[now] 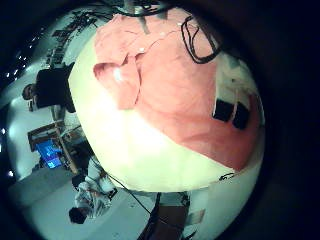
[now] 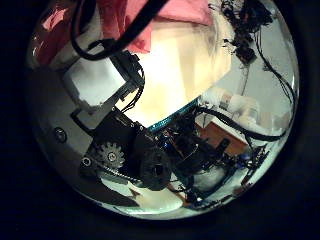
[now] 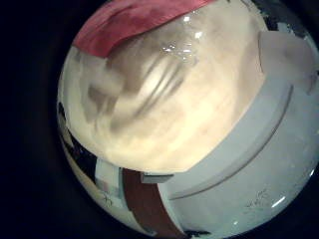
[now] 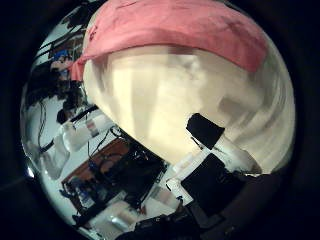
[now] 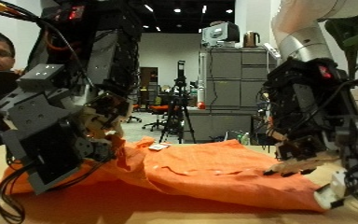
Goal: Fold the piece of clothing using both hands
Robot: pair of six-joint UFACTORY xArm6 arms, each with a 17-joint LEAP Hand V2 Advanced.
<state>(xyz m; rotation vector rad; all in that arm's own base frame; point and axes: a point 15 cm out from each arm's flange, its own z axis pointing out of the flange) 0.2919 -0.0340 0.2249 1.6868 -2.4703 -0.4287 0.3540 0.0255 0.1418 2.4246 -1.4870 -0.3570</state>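
Observation:
An orange garment [image 5: 216, 168] lies spread and rumpled on the tan table [image 5: 167, 210]. My right hand [image 5: 316, 131] hangs over the garment's other end, fingers pointing down near its edge. The right thumb side palm view shows the garment's edge [image 4: 170, 30] and bare table [image 4: 170, 95].
A grey cabinet [image 5: 235, 89] and a tripod [image 5: 179, 103] stand behind the table. The right little finger side palm view shows the table's edge [image 3: 234, 134] close to that hand. Benches with equipment [image 2: 215, 150] stand beside the table.

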